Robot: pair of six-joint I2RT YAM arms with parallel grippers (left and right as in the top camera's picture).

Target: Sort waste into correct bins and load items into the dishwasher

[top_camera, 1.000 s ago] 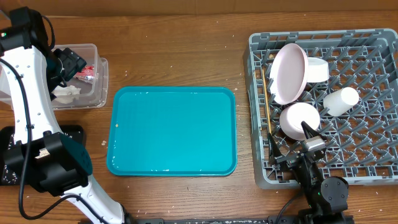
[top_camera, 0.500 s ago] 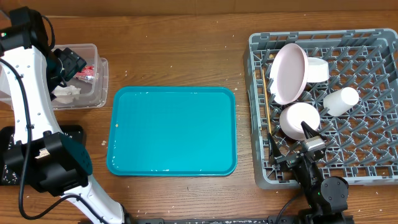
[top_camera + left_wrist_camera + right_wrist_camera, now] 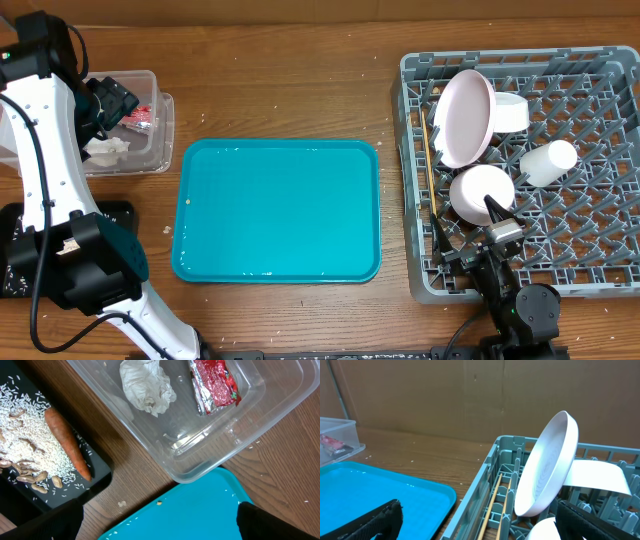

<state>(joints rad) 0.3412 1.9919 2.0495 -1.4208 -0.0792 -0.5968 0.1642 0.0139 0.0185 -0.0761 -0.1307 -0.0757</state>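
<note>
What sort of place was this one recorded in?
Likely a staged test bench, not a real kitchen: a wooden table carries a grey dish rack, a teal tray and a clear waste tub, with a plain cardboard wall behind.

There are one square grey plastic dish rack [image 3: 600, 250], one large pale round plate [image 3: 466, 117], two small white bowls [image 3: 481, 190], one white cup [image 3: 548, 162] and two thin wooden chopsticks [image 3: 426, 150]. There are also one teal rectangular tray [image 3: 278, 210], one clear plastic tub [image 3: 197, 474] and one shallow black tray [image 3: 100, 472]. The waste counts one crumpled white tissue [image 3: 147, 386], one red crinkly wrapper [image 3: 215, 384] and one orange carrot [image 3: 67, 442].

black tray [image 3: 97, 467] cropped left, scraps [image 3: 30, 477] possibly nuts
</note>
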